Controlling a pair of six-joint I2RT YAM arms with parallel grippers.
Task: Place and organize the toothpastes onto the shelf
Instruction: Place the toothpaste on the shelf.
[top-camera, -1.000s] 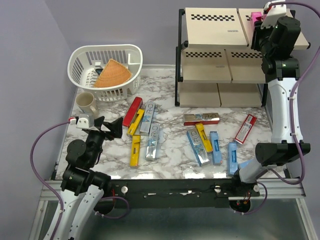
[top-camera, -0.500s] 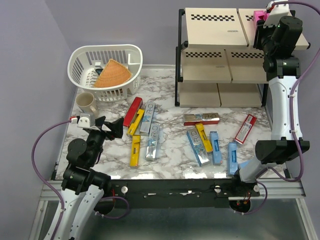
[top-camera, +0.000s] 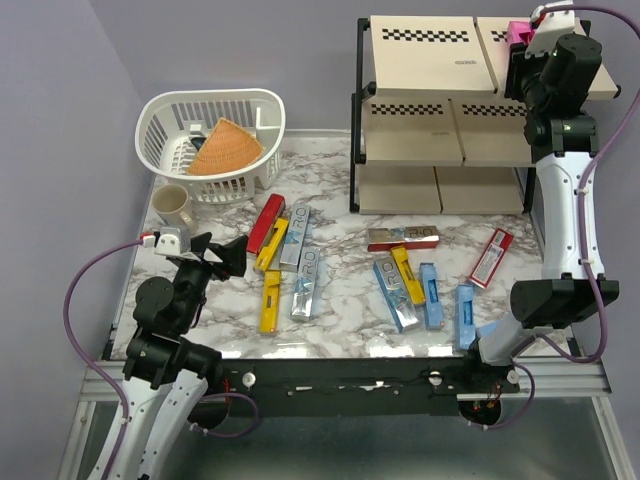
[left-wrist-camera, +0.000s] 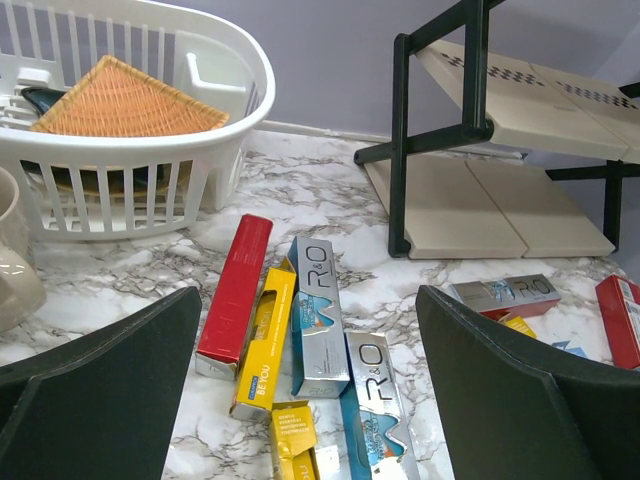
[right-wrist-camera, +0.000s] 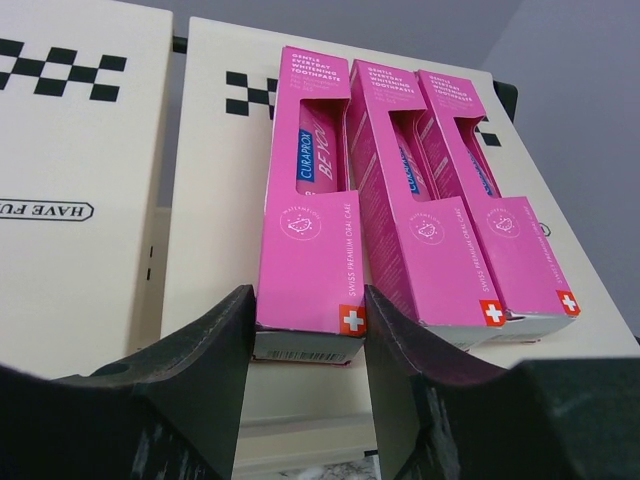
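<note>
Over the last second the right arm has drawn its wrist slightly back at the right end of the shelf's (top-camera: 420, 40) top tier; nothing else has moved. Its wrist view shows three pink cartons lying flat, side by side and lengthways, on that tier's right panel. The right gripper (right-wrist-camera: 307, 300) straddles the near end of the left carton (right-wrist-camera: 305, 200), a finger close along each side. Whether it is pinching the carton or has just let go cannot be told. My reading is that this carton is now placed and the hand is backing off it. The left gripper (left-wrist-camera: 308, 300) hangs well above the left part of the worktop, fingers wide apart, holding nothing. About eleven cartons lie loose on the white marble-patterned worktop, so most of the sorting remains. One cluster sits left of centre, with a red one (top-camera: 265, 222) at the back. Another sits toward the front right, in front of the shelf. At the back-left corner stand a white basket (top-camera: 160, 110) and, just in front of it, a mug (top-camera: 172, 207). The walls are plain purple.
</note>
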